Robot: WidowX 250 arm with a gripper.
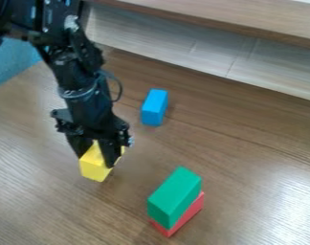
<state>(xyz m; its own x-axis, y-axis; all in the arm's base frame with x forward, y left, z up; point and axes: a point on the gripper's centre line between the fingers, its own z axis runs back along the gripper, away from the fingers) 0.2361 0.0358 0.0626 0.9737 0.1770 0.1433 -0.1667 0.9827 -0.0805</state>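
The gripper (96, 155) hangs down left of the middle of the camera view, shut on a yellow block (94, 168). One finger is at the block's left side, and the other crosses its right side, hiding part of it. Whether the block touches the table is unclear. Up and to the right of the gripper lies a blue block (154, 107). Nearer the bottom edge, a green block (174, 196) rests on top of a red block (189, 215), which shows along the green one's lower right side.
The brown wooden table (247, 158) carries all the blocks. Along its back runs a pale panel (183, 45) under a wooden ledge (215, 19). A blue surface (14, 60) shows at the upper left, beside the table's edge.
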